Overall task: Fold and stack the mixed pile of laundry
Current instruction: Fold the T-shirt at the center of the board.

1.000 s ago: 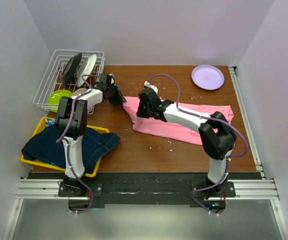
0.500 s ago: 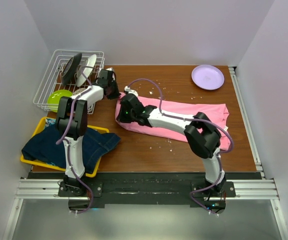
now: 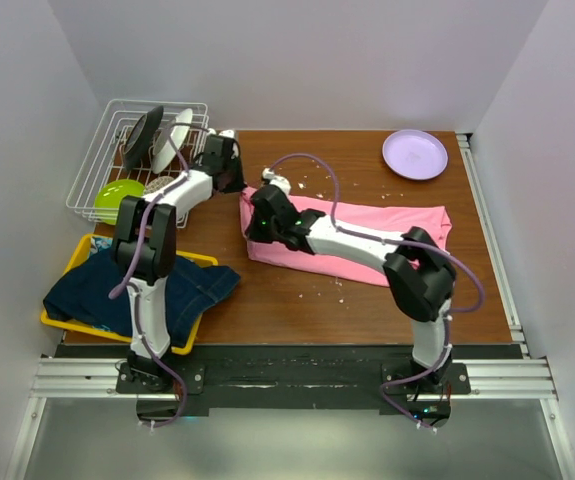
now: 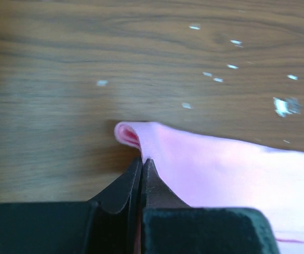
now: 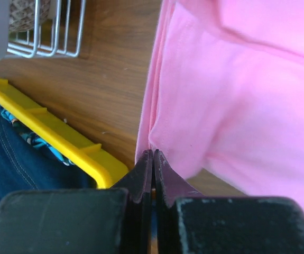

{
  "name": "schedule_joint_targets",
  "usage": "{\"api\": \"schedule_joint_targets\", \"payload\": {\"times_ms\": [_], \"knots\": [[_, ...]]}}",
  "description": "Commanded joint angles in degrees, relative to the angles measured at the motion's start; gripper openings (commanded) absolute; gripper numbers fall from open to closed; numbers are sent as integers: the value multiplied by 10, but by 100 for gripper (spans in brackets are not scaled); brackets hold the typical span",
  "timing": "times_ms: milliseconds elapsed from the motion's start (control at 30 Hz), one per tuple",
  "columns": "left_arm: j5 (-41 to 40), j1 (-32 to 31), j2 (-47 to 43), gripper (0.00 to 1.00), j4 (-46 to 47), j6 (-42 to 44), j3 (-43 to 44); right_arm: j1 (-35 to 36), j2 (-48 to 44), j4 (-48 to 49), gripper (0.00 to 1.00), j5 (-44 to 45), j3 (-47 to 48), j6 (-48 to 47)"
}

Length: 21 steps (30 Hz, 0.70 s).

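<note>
Presently the pink T-shirt (image 3: 397,217), a long band across the middle of the table (image 3: 347,300), is being folded: its left end is clamped in the jaws of the left gripper (image 4: 142,161) and the right gripper (image 5: 153,153). Probably this end must next be carried evenly rightward.

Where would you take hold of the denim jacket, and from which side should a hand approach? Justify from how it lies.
Grip the flap of the denim jacket that spills over the yellow tray's right rim onto the table, coming from the table side: there the cloth lies clear of the tray wall, probably easiest to pinch.
</note>
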Motion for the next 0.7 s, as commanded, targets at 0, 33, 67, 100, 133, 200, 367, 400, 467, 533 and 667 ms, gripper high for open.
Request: {"api": "schedule_joint_targets", "payload": {"times_ms": [0, 33, 67, 100, 133, 200, 367, 400, 467, 533, 667], "knots": [[1, -60, -24, 0, 38, -4, 55, -24, -116, -29, 0, 66, -73, 1], [14, -77, -12, 0, 32, -13, 65, -27, -130, -32, 0, 75, -107, 2], [21, -87, -6, 0, 31, -16, 74, -32, -146, -41, 0, 96, -123, 3], [17, -98, 6, 0, 26, -21, 94, -34, -172, -47, 0, 104, -138, 7], [18, -120, 12, 0, 23, -22, 103, -37, -185, -53, 0, 112, -167, 9], [22, -141, 32, 0, 23, -26, 130, -44, -208, -67, 0, 130, -196, 18], [37, -205, 81, 0, 18, -46, 191, -51, -285, -103, 0, 170, -277, 41], [41, -220, 97, 0, 17, -48, 199, -51, -294, -108, 0, 181, -286, 46], [42, -235, 112, 0, 11, -49, 227, -51, -321, -122, 0, 192, -311, 52], [47, -255, 131, 0, 11, -52, 243, -53, -336, -133, 0, 205, -330, 59], [49, -272, 153, 0, 8, -59, 281, -63, -376, -156, 0, 215, -356, 68]]}}
